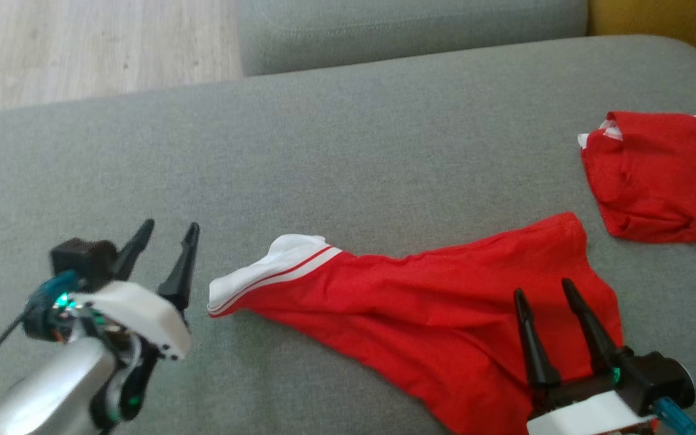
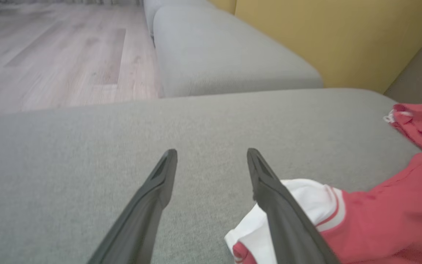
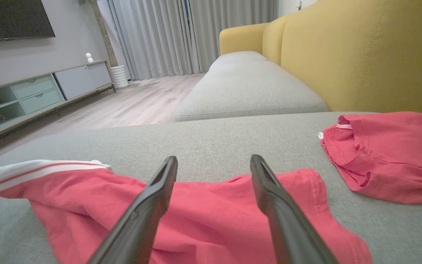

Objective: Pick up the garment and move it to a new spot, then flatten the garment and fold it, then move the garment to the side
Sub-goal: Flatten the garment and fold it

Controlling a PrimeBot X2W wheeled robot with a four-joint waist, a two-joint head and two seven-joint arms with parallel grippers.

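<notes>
In the head view the red garment (image 1: 420,302) lies loosely spread on the grey sofa cushion (image 1: 348,151). It runs from the centre toward 5 o'clock, with its white band (image 1: 275,272) at the 9 o'clock end. The left gripper (image 1: 170,229) sits at 8 o'clock, its 2 fingers apart and holding nothing, just beside the white band. The right gripper (image 1: 541,287) sits at 5 o'clock, its 2 fingers also apart and empty, over the garment's wide end. Whether they touch the fabric cannot be told. A folded red cloth (image 1: 662,175) lies at 3 o'clock, near the garment's corner. Wood floor (image 1: 82,48) shows at 11 o'clock. In the right wrist view a yellow backrest (image 3: 361,55) stands at 2 o'clock.
</notes>
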